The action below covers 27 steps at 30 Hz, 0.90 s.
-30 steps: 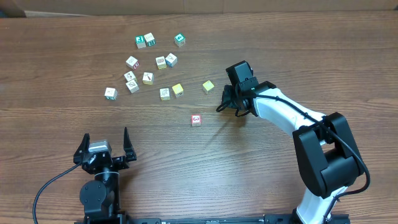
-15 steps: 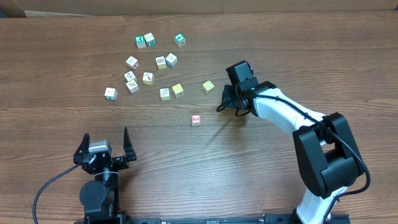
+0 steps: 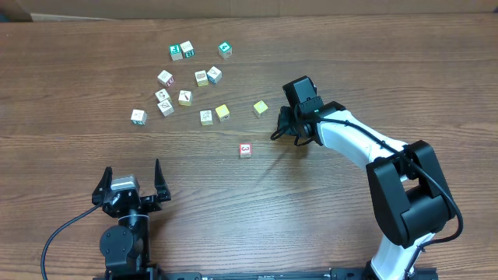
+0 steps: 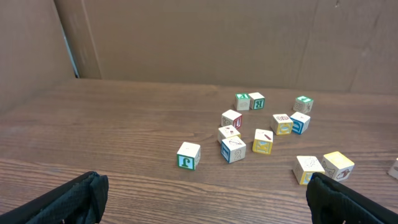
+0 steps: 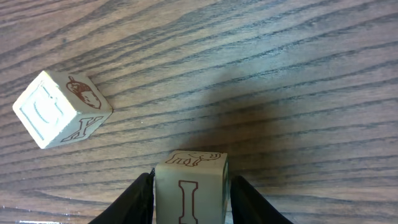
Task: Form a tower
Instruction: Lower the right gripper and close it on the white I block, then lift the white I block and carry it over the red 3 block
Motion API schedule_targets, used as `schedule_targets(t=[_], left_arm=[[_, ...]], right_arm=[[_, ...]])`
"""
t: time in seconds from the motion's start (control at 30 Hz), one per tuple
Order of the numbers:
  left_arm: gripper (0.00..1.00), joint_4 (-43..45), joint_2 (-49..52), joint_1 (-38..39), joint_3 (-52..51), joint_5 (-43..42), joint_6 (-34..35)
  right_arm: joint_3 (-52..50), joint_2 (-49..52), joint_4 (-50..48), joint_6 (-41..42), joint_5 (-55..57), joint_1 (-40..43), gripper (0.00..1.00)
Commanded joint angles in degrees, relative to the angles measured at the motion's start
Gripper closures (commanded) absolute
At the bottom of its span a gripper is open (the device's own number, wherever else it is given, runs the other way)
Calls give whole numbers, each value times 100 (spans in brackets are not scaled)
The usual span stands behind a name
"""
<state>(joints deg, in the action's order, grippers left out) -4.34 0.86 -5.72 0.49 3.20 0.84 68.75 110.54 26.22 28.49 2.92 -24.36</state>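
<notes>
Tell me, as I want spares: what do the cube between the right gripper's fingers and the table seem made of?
The cube: probably pale wood, matte, with a brown letter and animal outline printed on; softened edges suggest it. The table: dark brown wood grain, low sheen; solid wood or laminate, I cannot tell.

Wooden table (image 3: 405, 54), scattered cubes (image 3: 185, 97)

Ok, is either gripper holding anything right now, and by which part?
The right gripper holds nothing yet, its fingers part open around a pale cube marked I. The left gripper stands open and empty.
</notes>
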Motion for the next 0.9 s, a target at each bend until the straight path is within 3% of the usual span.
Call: schedule_targets(t=[0.0, 0.87], left_arm=[[1, 11, -59, 11, -20, -7, -129], [1, 11, -59, 11, -20, -7, -129]], right_arm=[[-44, 39, -15, -11, -7, 4, 63], [-44, 70, -68, -48, -11, 4, 69]])
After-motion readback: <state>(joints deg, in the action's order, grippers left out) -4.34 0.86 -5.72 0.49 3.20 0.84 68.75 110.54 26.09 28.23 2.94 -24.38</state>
